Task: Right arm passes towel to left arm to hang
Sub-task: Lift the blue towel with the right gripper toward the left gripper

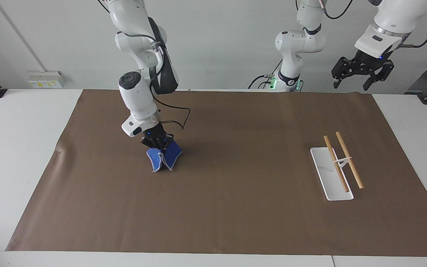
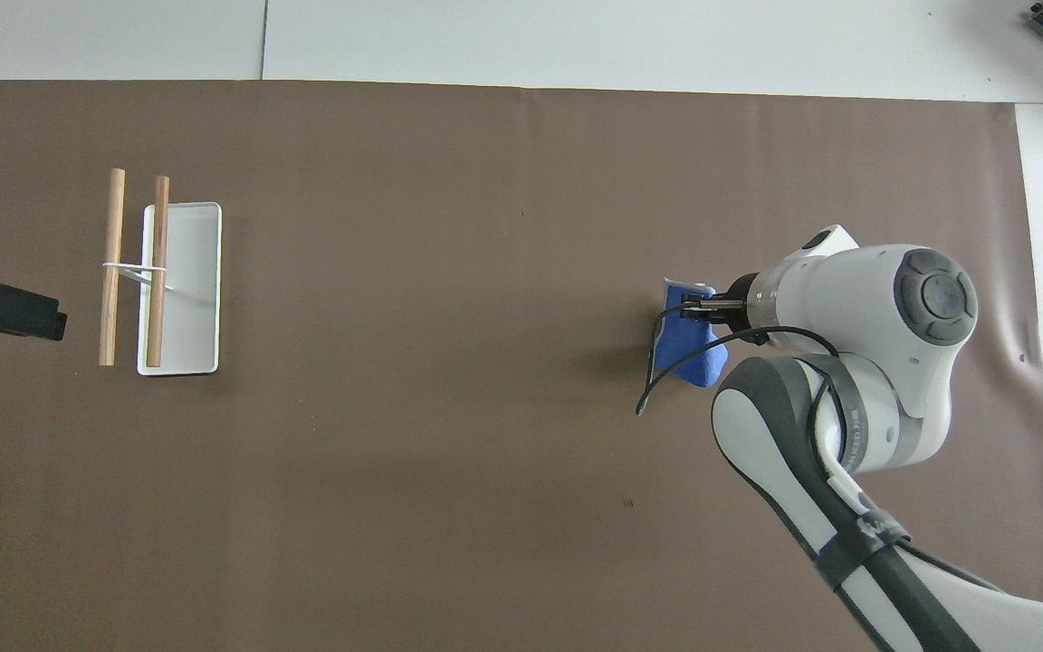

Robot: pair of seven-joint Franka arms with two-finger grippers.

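We see rack (image 1: 335,165) on mat (image 1: 235,207), well apart. Right hand (image 1: 156,144) clenched on towel (image 1: 163,157), seemingly lifted; left hand (image 1: 361,72) released, waits raised.

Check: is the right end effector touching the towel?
Touching. In the facing view the right end effector is shut on the top of the towel, which hangs bunched from it over the brown mat.

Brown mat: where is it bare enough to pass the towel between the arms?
The brown mat lies bare between the blue terry towel, pinched in the shut right gripper, and the white rack with wooden rods. Only around that rack is it crowded. The open left gripper waits high above the rack's end.
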